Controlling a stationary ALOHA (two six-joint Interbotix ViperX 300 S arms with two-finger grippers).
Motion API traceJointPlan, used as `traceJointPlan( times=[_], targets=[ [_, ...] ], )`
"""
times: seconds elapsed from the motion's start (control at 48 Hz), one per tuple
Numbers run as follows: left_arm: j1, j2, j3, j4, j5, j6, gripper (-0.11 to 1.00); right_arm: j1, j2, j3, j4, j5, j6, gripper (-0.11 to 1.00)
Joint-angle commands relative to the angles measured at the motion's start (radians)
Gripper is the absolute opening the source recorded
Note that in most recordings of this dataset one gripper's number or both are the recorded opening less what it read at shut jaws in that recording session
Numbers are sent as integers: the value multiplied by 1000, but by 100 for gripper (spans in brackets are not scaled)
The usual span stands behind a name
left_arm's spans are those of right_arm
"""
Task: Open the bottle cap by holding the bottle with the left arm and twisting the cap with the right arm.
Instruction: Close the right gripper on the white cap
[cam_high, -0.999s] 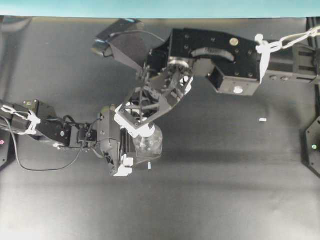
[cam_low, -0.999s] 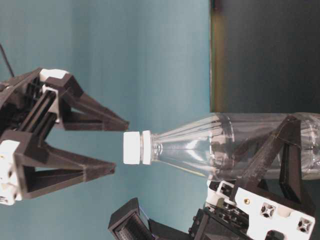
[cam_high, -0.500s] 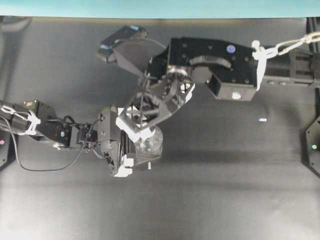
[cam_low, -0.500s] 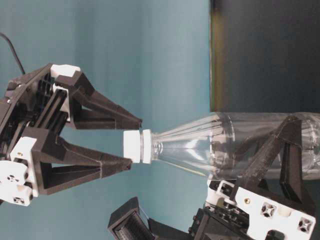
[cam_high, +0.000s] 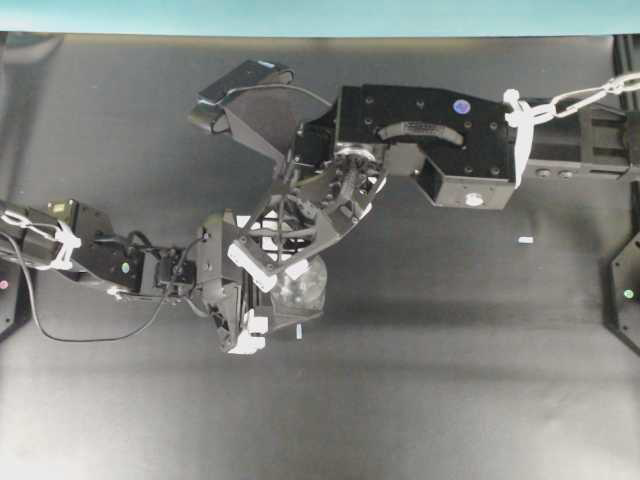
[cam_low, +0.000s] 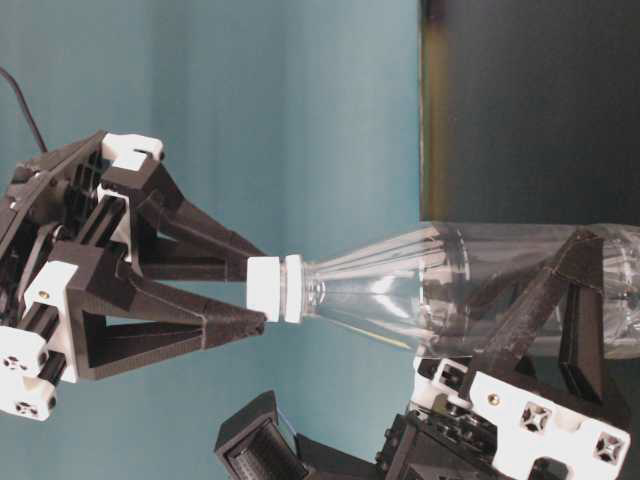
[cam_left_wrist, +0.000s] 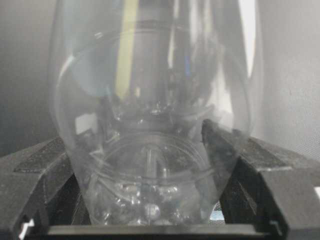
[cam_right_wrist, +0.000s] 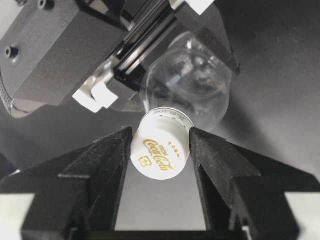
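Two tape marks (cam_high: 525, 240); bottle (cam_high: 300, 290) apart

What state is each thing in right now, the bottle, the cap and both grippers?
Bottle: upright on the table, empty, its lower body clamped by the left gripper.
Cap: on the bottle neck, not yet removed.
Left gripper: shut on the bottle, one finger on each side of the body.
Right gripper: above the bottle, jaws at either side of the cap, touching or nearly; a firm grip cannot be told.
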Motion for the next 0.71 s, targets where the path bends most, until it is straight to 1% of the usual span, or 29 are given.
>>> traceJointPlan(
  times=[0.0, 0.062, 0.271, 0.333, 0.354, 0.375, 0.396, 0.541, 0.562, 0.624, 0.687],
  targets=[
    [-5, 0, -6, 5, 3, -2, 78, 11, 5, -12, -2, 9, -60, 38],
    [-5, 0, -6, 5, 3, -2, 78, 11, 6, -21, -2, 23, -120, 38],
    [-5, 2, -5, 5, 3, -2, 78, 11, 29, -74, 3, 91, -405, 38],
    [-5, 2, -5, 5, 5, -2, 78, 11, 37, -95, 3, 109, -499, 38],
    [-5, 0, -5, 5, 5, -2, 78, 11, 41, -104, 3, 121, -546, 38],
    [-5, 0, -5, 5, 6, -2, 78, 11, 43, -109, 3, 124, -561, 38],
    [-5, 2, -5, 5, 9, -2, 78, 12, 48, -118, 3, 137, -612, 38],
    [-5, 2, -6, 5, 26, -3, 78, 17, 63, -155, -3, 196, -845, 38],
    [-5, 2, -6, 5, 28, -3, 78, 18, 66, -160, -5, 207, -899, 38],
    [-6, 0, -6, 5, 26, -3, 78, 23, 67, -163, -11, 221, -986, 38],
    [-6, 0, -6, 5, 28, -3, 78, 26, 66, -160, -21, 227, -1049, 38]
  ],
)
